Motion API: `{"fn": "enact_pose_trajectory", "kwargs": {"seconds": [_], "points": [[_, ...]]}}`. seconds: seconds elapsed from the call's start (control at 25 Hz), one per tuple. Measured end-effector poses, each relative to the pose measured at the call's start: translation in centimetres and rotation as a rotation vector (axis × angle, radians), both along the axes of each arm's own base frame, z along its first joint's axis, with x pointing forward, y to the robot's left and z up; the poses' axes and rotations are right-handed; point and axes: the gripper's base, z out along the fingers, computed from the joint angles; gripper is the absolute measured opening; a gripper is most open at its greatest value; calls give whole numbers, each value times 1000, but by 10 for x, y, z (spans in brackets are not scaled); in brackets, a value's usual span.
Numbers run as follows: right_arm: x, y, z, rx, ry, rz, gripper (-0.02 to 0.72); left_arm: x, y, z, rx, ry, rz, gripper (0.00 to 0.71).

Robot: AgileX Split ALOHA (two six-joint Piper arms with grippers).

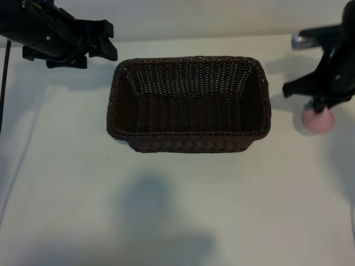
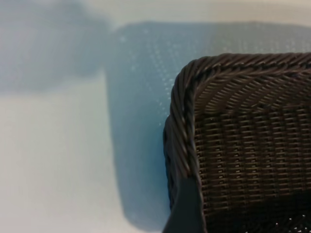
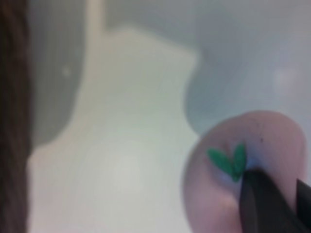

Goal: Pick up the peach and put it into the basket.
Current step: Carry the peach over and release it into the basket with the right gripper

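The peach (image 1: 318,121), small and pale pink with green leaves, hangs above the white table right of the basket (image 1: 188,147). My right gripper (image 1: 317,105) holds it by its top; a green leaf tip shows beside the fingers. In the right wrist view the dark fingers (image 3: 265,204) stand close together at the base of the leaves on the peach (image 3: 214,204), pinched on the stem. The dark-brown wicker basket is empty. My left gripper (image 1: 108,40) hovers open, holding nothing, off the basket's back left corner; the left wrist view shows that corner of the basket (image 2: 184,121).
A silvery part of the right arm shows at the back right. A black cable (image 1: 4,83) hangs down the left edge. Bare white table (image 1: 177,210) stretches in front of the basket.
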Motion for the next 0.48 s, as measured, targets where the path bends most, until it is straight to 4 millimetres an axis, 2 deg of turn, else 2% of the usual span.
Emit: {"fn": "enact_pose_trajectory", "kwargs": {"seconds": [0.2, 0.32, 0.48], "points": [[-12, -3, 37, 23, -89, 0, 41, 1, 0, 1, 0, -13, 6, 591], [-16, -5, 45, 19, -105, 3, 41, 1, 0, 1, 0, -14, 6, 591], [-16, -6, 46, 10, -103, 3, 41, 2, 0, 1, -1, -20, 9, 591]]}}
